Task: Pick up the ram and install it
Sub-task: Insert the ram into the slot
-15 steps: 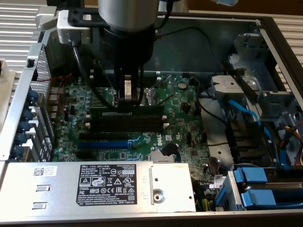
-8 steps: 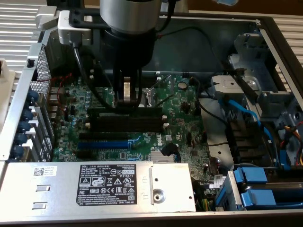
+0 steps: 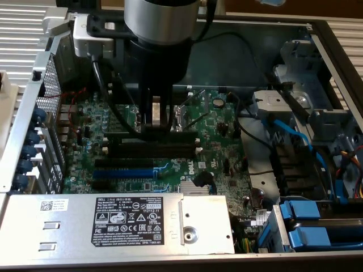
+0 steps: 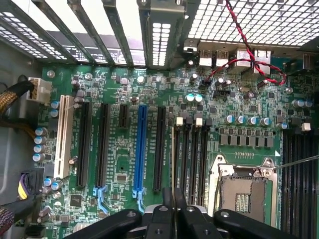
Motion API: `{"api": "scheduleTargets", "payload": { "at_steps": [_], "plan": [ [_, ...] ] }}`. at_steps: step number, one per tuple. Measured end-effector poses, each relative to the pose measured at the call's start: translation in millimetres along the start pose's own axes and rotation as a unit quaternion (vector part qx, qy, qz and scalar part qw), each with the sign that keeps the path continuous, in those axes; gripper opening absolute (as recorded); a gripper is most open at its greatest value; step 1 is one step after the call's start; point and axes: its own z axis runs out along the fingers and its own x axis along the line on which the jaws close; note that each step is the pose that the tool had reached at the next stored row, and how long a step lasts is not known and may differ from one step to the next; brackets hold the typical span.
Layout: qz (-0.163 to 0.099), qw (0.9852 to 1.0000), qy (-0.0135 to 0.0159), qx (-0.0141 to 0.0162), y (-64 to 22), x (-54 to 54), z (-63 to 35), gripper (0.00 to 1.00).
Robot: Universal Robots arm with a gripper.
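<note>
I am holding my claw [image 3: 160, 120] narrow on the ram [image 3: 122, 136], which is standing among the black memory slots [image 3: 170, 151] near the blue expansion slot [image 3: 122, 171], so the pickup is looking done, while the seating, as far as I can tell, is not yet finished

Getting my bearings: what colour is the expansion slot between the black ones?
That expansion slot is blue; the wrist view shows it best.
</note>
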Motion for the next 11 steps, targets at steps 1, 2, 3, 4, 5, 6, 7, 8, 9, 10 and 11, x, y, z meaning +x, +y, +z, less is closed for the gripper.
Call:
{"api": "scheduleTargets", "payload": {
  "at_steps": [1,2,3,4,5,6,7,8,9,10,11],
  "plan": [
    [0.000,1.0000,0.0000,0.0000,-0.9,0.1,0.1,0.12],
    [0.000,1.0000,0.0000,0.0000,-2.1,0.1,0.5,0.12],
    [0.001,1.0000,0.0001,-0.0001,-2.2,0.1,1.0,0.12],
    [0.002,1.0000,-0.0001,0.0000,-2.3,-0.4,1.6,0.12],
    [0.003,1.0000,-0.0002,0.0000,-2.3,-0.6,1.9,0.12],
    [0.004,1.0000,-0.0002,0.0000,-2.3,-0.8,2.2,0.12],
    [0.005,1.0000,-0.0002,0.0000,-2.3,-0.7,2.4,0.12],
    [0.008,1.0000,-0.0005,0.0001,-2.4,-0.9,3.1,0.12],
    [0.011,0.9999,-0.0006,0.0001,-2.5,-1.2,3.8,0.12],
    [0.014,0.9999,-0.0009,0.0003,-2.5,-1.6,4.2,0.12],
    [0.015,0.9999,-0.0008,0.0002,-2.5,-1.6,4.2,0.12]
  ]
}}
